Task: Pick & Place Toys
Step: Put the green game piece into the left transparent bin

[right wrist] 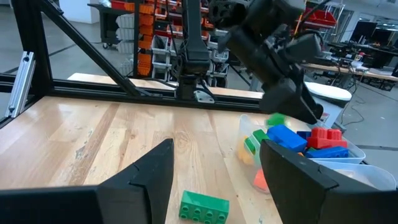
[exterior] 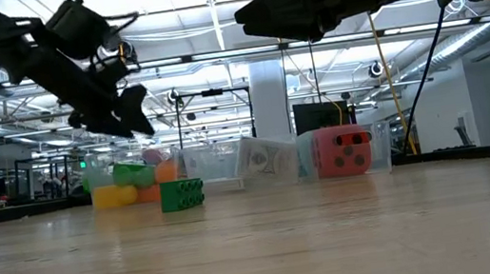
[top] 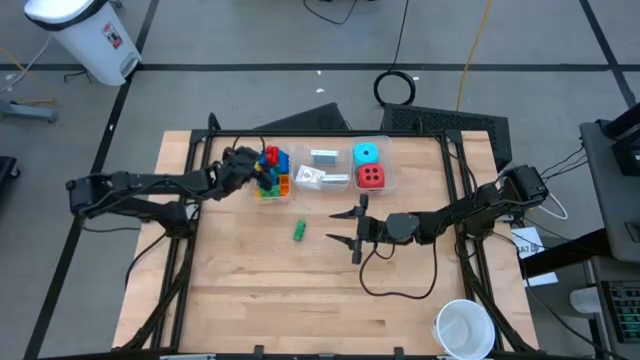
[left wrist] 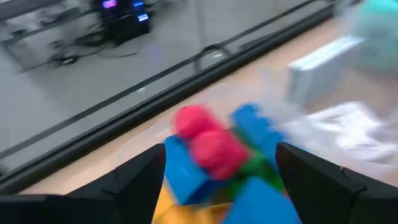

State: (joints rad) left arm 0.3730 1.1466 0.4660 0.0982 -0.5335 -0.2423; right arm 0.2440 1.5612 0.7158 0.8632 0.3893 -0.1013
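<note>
The tabletop [top: 300,290] filled the frame's middle. The left claw [top: 262,172] hovered wide over the piled bricks [top: 272,172], hiding some. The right claw [top: 350,228] stood wide, empty, near the green brick [top: 299,231]; only the high view showed both dice [top: 368,166].

A lone green brick [top: 299,231] lies flat on the bare wood, studs sideways. Red, blue, green, orange and yellow bricks [top: 272,171] sit heaped together. White cards [top: 322,169] lie beside them, then a cyan die [top: 366,154] behind a red die [top: 371,177].
</note>
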